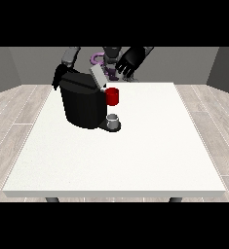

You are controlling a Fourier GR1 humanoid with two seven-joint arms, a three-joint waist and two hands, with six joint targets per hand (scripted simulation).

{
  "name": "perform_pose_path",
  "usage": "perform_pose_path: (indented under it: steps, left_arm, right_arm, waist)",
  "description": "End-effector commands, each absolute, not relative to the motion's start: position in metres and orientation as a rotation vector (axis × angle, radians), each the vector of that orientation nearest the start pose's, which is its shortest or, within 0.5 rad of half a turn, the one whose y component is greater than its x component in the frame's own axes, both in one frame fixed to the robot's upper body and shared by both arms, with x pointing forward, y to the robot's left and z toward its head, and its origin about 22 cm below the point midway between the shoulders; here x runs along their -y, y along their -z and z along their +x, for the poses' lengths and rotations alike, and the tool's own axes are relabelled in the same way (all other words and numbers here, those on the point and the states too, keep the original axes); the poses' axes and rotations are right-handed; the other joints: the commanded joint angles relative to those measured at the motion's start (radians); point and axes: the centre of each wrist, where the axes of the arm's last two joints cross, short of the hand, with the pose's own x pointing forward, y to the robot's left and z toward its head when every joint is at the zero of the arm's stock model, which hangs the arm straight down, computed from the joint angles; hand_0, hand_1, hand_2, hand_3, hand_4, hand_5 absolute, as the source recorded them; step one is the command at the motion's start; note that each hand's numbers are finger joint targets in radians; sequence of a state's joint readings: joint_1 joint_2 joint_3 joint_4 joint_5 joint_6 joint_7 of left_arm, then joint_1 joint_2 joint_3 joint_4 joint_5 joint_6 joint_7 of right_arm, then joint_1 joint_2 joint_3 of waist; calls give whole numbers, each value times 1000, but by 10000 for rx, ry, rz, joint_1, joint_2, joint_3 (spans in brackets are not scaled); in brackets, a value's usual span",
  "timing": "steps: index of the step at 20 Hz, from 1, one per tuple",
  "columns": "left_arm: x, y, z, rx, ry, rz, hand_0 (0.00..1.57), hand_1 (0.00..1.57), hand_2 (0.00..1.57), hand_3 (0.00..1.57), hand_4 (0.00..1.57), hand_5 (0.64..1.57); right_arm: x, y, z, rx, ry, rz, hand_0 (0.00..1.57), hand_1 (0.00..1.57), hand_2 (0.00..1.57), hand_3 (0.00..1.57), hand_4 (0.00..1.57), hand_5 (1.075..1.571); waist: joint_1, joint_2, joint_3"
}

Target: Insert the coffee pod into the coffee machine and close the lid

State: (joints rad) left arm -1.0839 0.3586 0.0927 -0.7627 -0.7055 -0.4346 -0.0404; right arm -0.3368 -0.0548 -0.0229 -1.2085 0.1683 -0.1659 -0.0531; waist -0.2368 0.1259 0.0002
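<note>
The black coffee machine [82,104] stands on the left half of the white table [150,146]. Its grey lid [97,76] is tilted up, open. A red thing at the machine [112,96] sits at its front, and below that a grey thing [114,120] rests on the machine's base; I cannot tell it for the pod. The hand at the view's right [129,61] hangs over the table's far edge, right of the lid, fingers spread and holding nothing. The hand at the view's left [58,78] is partly hidden behind the machine's far left corner.
The robot's torso [108,58] is beyond the far edge of the table. White tabletop stretches to the right of the machine and towards the camera. Wooden floor surrounds the table.
</note>
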Motion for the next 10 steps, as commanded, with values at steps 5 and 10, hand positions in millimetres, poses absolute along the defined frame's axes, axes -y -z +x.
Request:
perform_pose_path:
  steps: [5, 10]
  left_arm:
    - [-249, -270, 457, 15426, 10610, 6262, 1222, 1222, 1288, 1238, 475, 1571]
    - [-246, -271, 459, 15156, 10898, 6094, 1258, 1258, 1299, 1245, 494, 1571]
  right_arm:
    - [207, -44, 341, 16663, -1500, -2052, 0, 0, 0, 0, 0, 1571]
    - [204, -42, 340, 16826, -1354, -2210, 0, 0, 0, 0, 147, 1571]
  waist:
    - [-671, 1070, 0]
    - [-644, 1203, 1]
